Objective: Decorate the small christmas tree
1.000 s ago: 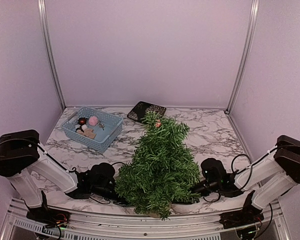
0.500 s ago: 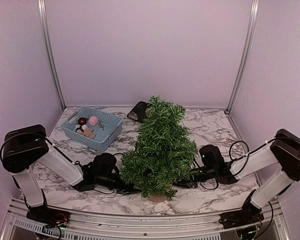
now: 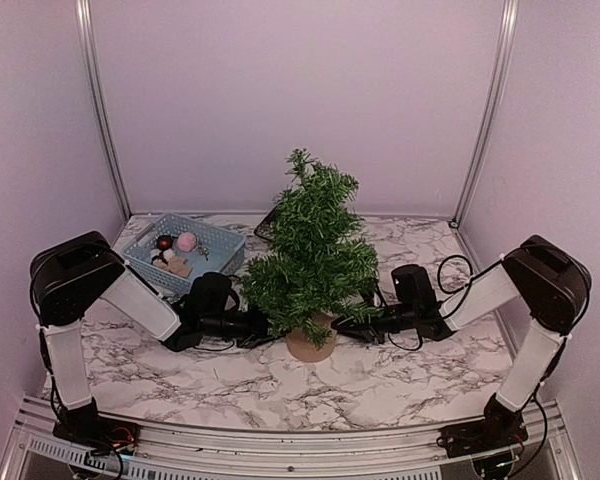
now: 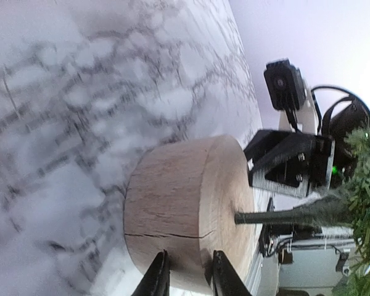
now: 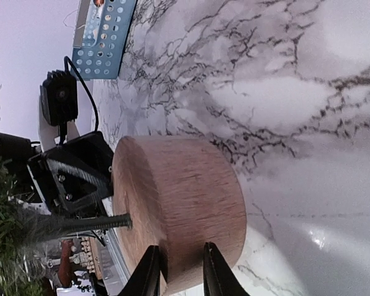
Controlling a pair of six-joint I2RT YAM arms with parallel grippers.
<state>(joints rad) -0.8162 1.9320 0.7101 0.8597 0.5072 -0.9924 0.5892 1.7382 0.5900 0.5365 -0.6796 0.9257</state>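
Standing upright at the middle of the top view, the small christmas tree [image 3: 315, 240] of dark green bristly needles rests on its round tan wooden stump base [image 3: 308, 346], which sits on the white, grey-veined marble worktop [image 3: 380, 385]. The left pincer [image 3: 252, 326] reaches in low from the left of the frame to the base, and the right pincer [image 3: 358, 328] meets the base from the right. Each wrist view shows two black fingertips [image 4: 159, 275] narrowly apart with the stump's curved wall just beyond them. Whether either pincer clamps anything, I cannot tell. Toward the upper left of the worktop sits a light blue perforated plastic basket [image 3: 218, 274] holding a pink ball [image 3: 186, 241] and a dark red bauble [image 3: 164, 242]. A dark patterned tray [image 3: 269, 226] peeks out behind the tree.
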